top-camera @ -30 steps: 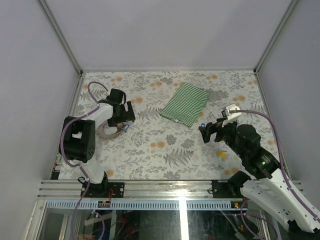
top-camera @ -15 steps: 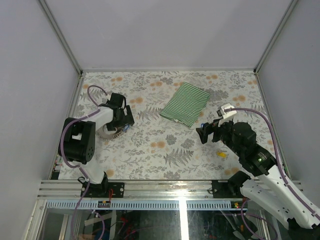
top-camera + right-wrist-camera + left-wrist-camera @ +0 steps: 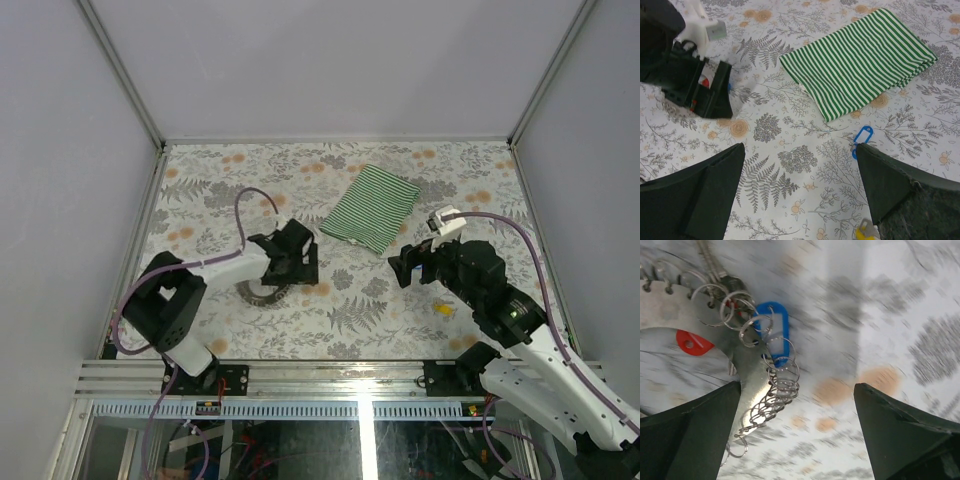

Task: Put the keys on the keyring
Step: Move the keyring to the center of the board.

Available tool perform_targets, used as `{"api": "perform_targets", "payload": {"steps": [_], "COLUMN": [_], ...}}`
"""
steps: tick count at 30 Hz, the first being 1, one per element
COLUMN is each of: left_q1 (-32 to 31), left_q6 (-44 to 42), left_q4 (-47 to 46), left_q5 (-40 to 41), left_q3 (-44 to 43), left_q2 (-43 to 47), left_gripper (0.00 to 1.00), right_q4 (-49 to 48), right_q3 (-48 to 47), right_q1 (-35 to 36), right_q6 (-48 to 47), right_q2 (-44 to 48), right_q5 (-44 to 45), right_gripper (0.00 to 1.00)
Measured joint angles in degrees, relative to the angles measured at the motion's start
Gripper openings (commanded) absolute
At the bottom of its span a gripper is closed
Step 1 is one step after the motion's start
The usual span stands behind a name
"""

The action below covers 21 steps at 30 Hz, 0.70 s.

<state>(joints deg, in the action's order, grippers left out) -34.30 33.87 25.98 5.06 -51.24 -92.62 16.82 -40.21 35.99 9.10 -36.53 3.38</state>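
Near the table's middle, the left gripper [image 3: 290, 268] has swept in from the left edge, and the keyring [image 3: 262, 293] has come with it. The ring lies on the floral cover between wide-open jaws, with a blue key tag [image 3: 775, 322] hooked among its wire loops and a red key tag [image 3: 692, 342] at its inner edge. The right gripper [image 3: 800, 147], also spread and empty, has edged slightly leftward above a loose blue tag [image 3: 863, 135] just beside the striped cloth [image 3: 860, 60], with a yellow tag [image 3: 866, 233] nearer its base. Since ring and spare keys are now closer together, picking up a loose tag probably comes next.
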Motion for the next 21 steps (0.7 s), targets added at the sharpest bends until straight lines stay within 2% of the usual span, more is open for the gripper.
{"api": "perform_targets", "payload": {"steps": [6, 12, 17, 21], "left_q1": [-15.41, -26.73, -30.77, -30.23], "left_q6": [6.16, 7.98, 7.72, 6.43], "left_q4": [-0.02, -0.33, -1.9, -3.65], "left_q5": [0.07, 0.96, 5.62, 10.62], "left_q3": [-1.31, -9.7, -10.93, -6.25], "left_q2": [-0.52, -4.96, -1.51, 9.44], "left_gripper": [1.0, 1.0, 1.0, 0.97], "right_q4": [-0.57, -0.74, -0.11, 1.03], "right_q3": [0.0, 0.0, 0.0, 0.0], "right_q1": [0.0, 0.0, 0.0, 0.0], "right_q6": [1.36, 3.98, 5.68, 6.47], "right_q2": [0.46, 2.78, 5.31, 5.42], "right_q5": [0.61, 4.55, 7.82, 9.01], "right_gripper": [0.99, 0.99, 0.99, 0.99]}}
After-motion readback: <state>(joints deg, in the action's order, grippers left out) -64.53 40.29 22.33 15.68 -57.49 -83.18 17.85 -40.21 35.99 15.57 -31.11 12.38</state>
